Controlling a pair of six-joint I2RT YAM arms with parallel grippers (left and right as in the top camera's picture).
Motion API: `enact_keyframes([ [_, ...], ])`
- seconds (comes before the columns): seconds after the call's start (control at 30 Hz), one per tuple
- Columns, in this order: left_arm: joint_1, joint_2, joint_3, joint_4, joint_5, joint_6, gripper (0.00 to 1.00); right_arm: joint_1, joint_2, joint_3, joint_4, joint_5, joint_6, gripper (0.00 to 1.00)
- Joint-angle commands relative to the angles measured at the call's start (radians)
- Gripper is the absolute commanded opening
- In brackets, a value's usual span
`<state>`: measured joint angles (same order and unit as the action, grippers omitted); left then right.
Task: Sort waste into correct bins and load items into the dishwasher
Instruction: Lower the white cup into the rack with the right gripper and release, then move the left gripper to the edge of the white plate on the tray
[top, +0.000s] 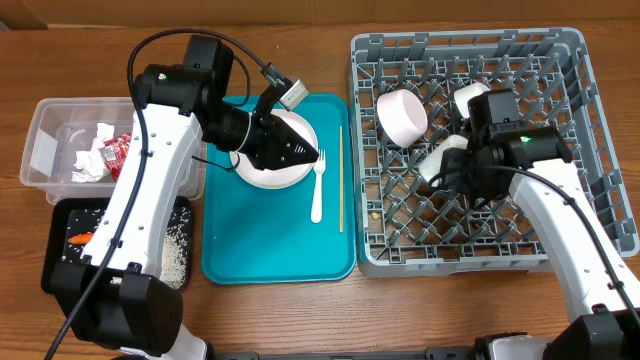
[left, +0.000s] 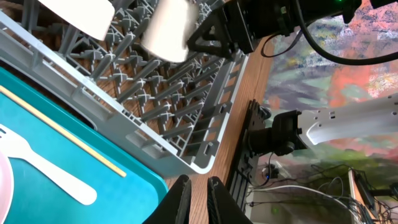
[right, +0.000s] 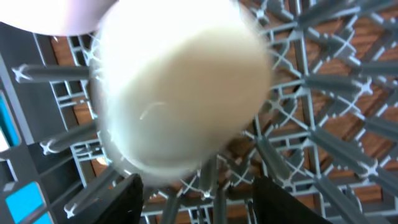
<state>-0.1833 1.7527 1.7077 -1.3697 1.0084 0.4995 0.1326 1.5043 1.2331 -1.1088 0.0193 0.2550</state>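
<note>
Your left tool (top: 314, 155): fingers (left: 180, 199) drawn almost together with nothing between them, poised above the right rim of the pink plate (top: 262, 172), which sits at the far end of the teal tray (top: 270, 255). White fork (top: 318, 190): flat on that tray, just right of the plate and just near of the tool's tip. Wooden stick (top: 341, 180): lying near-to-far along the tray's right edge, right of the fork and apart from it. Your right tool (top: 452, 166): inside the dish rack (top: 600, 150), jaws spread wide. Small white bowl (right: 180, 93): among the pegs directly ahead of the fingertips, blurred, so you cannot tell whether they touch it. Larger white bowl (top: 403, 115): on its side at the rack's far left. Clear tub (top: 45, 150): on the tabletop (top: 330, 320) at far left, holding crumpled napkins (top: 90, 155) and a red wrapper (top: 118, 148). Black tray (top: 60, 215): just near of the tub, holding a carrot (top: 80, 238) and pale crumbs (top: 178, 250).
</note>
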Motion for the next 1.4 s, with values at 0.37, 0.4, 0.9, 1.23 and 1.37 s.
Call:
enact_keyframes([
  [0.37,0.0,0.001,0.0,-0.003,-0.018,-0.01,0.13,0.001,-0.006,-0.009,0.013,0.014,0.011,0.31],
  [0.4,0.0,0.001,0.0,-0.003,-0.018,-0.01,0.13,0.001,-0.006,-0.01,0.013,0.014,0.011,0.35],
  [0.9,0.0,0.001,0.0,0.048,-0.133,-0.134,0.09,0.001,-0.006,-0.009,0.052,0.014,0.011,0.37],
  [1.23,-0.001,0.002,-0.006,0.196,-0.645,-0.568,0.11,0.001,-0.006,0.018,0.128,0.017,0.008,0.69],
  [1.37,-0.001,0.002,-0.045,0.247,-0.784,-0.684,0.25,0.001,-0.006,0.026,0.128,-0.006,0.007,0.76],
])
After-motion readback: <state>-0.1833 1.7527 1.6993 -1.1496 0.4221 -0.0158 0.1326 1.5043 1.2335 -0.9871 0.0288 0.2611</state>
